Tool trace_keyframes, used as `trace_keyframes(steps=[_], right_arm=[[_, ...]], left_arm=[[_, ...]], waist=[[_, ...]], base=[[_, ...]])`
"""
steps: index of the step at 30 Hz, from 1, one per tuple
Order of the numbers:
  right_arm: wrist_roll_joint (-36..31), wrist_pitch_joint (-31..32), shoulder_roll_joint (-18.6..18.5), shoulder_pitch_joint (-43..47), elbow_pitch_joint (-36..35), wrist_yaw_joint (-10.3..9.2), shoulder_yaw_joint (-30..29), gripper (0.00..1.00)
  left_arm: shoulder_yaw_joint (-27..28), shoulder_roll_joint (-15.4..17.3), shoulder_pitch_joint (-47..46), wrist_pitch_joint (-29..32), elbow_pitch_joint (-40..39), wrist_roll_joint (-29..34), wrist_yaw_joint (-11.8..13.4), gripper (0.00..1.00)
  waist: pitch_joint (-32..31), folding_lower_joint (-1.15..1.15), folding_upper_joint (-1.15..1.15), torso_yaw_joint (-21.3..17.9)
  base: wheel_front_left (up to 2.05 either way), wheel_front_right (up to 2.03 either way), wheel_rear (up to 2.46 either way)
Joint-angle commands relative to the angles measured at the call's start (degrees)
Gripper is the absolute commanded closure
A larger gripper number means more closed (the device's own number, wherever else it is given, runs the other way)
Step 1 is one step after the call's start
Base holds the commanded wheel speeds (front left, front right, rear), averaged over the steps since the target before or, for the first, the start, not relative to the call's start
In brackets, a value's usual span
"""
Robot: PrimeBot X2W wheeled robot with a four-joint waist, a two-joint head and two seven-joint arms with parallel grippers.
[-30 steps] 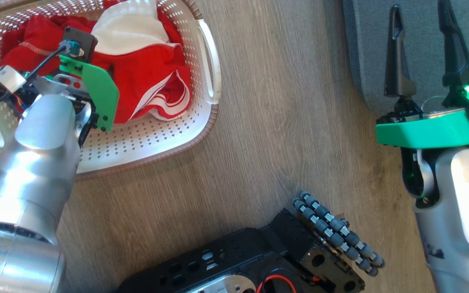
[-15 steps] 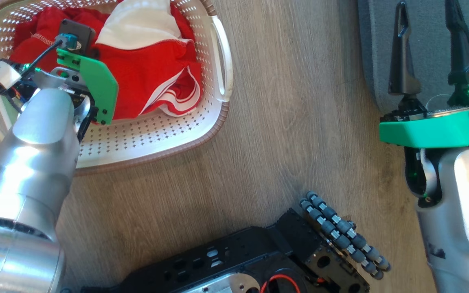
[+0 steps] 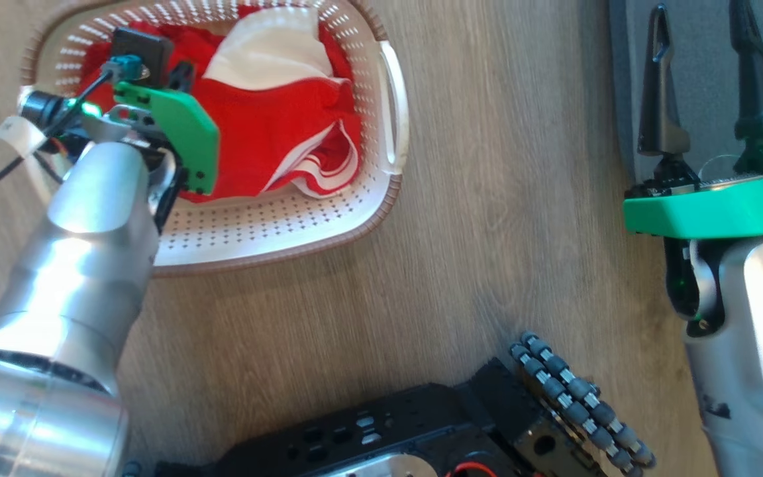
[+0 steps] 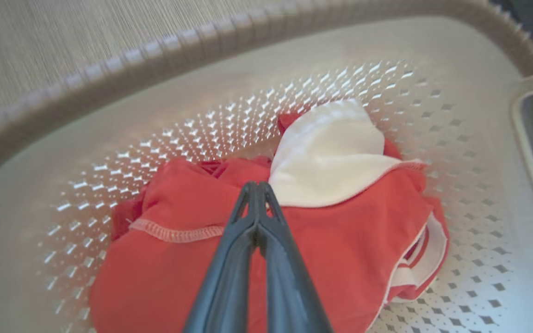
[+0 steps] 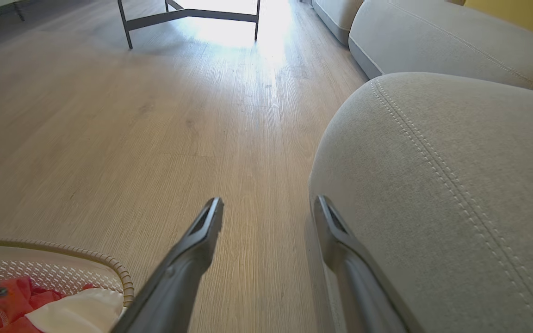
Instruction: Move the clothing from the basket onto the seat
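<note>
The head view has been turned, yet the clothing (image 4: 340, 245) is left in the basket (image 3: 275, 228) under the pressed-together left tool (image 4: 257, 186), the right tool (image 5: 269, 201) held apart beside the seat (image 5: 456, 185).

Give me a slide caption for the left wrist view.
Left gripper, fingers shut together, points at the red and white clothing piled in the perforated basket.
</note>
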Motion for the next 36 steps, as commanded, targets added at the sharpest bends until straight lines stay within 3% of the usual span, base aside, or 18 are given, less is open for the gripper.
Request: trace_keyframes(steps=[1,14,15,16,17,18,36], right_arm=[[-0.2,-0.3,-1.1,3.5,-1.2,0.40,0.4,0.00],[0.3,-0.3,-4.5,7.3,1.8,0.40,1.3,0.00],[0.4,-0.3,-4.9,7.7,2.0,0.40,1.5,0.00],[0.4,-0.3,-5.2,8.1,2.3,0.40,1.6,0.00],[0.5,-0.3,-5.4,8.5,2.7,0.40,1.8,0.00],[0.6,-0.3,-5.7,8.9,3.0,0.40,1.9,0.00],[2.1,-0.3,-10.2,15.8,6.7,0.40,3.6,0.00]], left_arm=[[1.2,0.5,1.7,-1.1,-1.1,-0.7,-0.3,1.00],[3.1,-0.1,11.6,-4.0,-12.6,-6.5,-0.4,1.00],[4.0,0.0,12.8,-4.0,-14.5,-6.9,-0.3,0.77],[4.5,0.0,14.0,-4.0,-16.3,-6.9,-0.3,0.46],[4.9,0.2,15.5,-4.0,-17.8,-6.9,-0.2,0.07],[5.5,0.2,16.9,-4.0,-19.3,-7.0,-0.1,0.00],[14.4,5.7,38.4,-4.0,-41.3,-4.6,4.1,0.00]], waist=[[-2.1,0.00,0.00,1.5],[-17.2,0.00,0.00,7.0],[-18.4,0.00,0.00,7.3],[-19.7,0.00,0.00,7.8],[-20.9,0.00,0.00,8.1],[-22.2,0.00,0.00,8.4],[-40.1,0.00,0.00,14.3]], base=[[0.00,0.00,0.00],[0.00,0.00,0.00],[0.00,0.00,0.00],[0.00,0.00,0.00],[0.00,0.00,0.00],[0.00,0.00,0.00],[0.00,0.00,0.00]])
